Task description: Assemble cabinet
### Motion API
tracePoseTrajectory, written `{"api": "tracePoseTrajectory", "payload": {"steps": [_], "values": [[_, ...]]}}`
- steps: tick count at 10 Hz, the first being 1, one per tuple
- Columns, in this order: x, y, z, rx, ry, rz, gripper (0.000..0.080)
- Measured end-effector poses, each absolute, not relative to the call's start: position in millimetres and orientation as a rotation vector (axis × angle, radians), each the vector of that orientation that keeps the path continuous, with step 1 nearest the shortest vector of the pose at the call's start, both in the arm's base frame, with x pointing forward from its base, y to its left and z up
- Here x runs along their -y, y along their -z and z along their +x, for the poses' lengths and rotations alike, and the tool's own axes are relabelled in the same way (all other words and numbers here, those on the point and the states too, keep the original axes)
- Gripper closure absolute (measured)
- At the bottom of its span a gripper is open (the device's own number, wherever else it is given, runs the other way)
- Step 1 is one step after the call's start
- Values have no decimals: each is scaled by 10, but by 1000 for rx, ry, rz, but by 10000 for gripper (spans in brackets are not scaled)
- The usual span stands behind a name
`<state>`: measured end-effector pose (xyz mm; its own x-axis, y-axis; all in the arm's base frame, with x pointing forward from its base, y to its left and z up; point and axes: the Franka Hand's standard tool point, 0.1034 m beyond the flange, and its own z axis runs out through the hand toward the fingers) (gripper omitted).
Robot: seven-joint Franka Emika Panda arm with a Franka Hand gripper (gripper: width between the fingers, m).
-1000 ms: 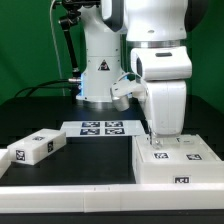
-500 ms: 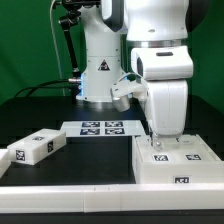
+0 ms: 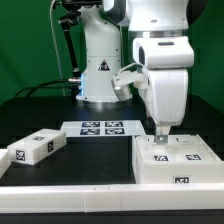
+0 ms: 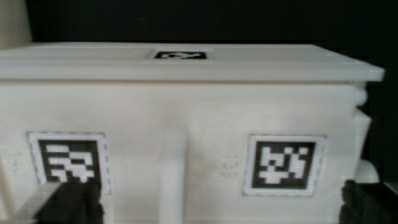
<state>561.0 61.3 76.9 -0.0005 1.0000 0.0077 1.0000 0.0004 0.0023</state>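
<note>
The cabinet [image 3: 175, 163], a large white box with tagged panels on top, sits on the black table at the exterior view's right. It fills the wrist view [image 4: 178, 110], where two tags face the camera and one shows on its far side. My gripper [image 3: 160, 137] hangs just above the cabinet's top near its back left part. In the wrist view the gripper [image 4: 217, 200] has its dark fingers [image 4: 63, 205] spread wide, with nothing between them. A smaller white tagged block [image 3: 35, 147] lies at the exterior view's left.
The marker board [image 3: 100, 127] lies flat between the block and the cabinet, in front of the white robot base [image 3: 100, 70]. A white ledge [image 3: 60, 195] runs along the table's front edge.
The arm has lifted a little above the cabinet. The cabinet and the block have not moved.
</note>
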Motion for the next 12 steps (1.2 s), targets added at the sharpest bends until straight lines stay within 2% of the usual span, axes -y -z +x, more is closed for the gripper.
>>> {"api": "tracePoseTrajectory", "payload": {"steps": [1,2,3,7,12], "values": [[-621,-851,5515,2203,11,-2253,82],[-628,-930,5404,2181,30,-2297,17],[-627,-970,5277,2151,26,-2332,5],[-834,-977,4912,1871,51,-2571,3],[-844,-956,4899,1859,46,-2577,3]]}}
